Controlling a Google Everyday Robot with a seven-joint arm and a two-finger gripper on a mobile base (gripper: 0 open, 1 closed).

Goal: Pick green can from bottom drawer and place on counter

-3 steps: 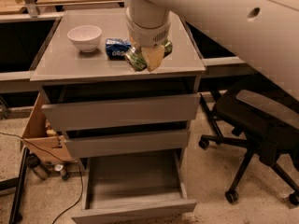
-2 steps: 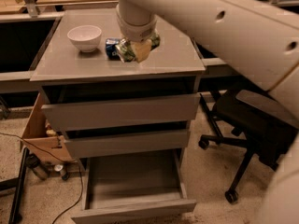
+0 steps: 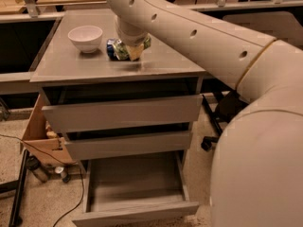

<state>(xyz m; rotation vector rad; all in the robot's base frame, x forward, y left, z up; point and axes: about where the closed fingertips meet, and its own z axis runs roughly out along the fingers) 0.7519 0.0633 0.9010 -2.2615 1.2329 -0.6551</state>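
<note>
The green can (image 3: 121, 51) sits in the claw (image 3: 132, 51), which pinches it across the middle. It hangs low over the table (image 3: 166, 61), the grey top of the drawer cabinet, near its centre. Green shows on both sides of the fingers, so its long axis seems to lie near level and run left to right, across the claw rather than upright. Whether it already touches the surface I cannot tell.

The blue can (image 3: 111, 48) lies just beside it on the left, perhaps touching, with the white bowl (image 3: 85, 37) further left. A release here should favour the bare right side, since a can on its side may roll. The bottom drawer (image 3: 135, 213) stands open below, nothing showing inside.
</note>
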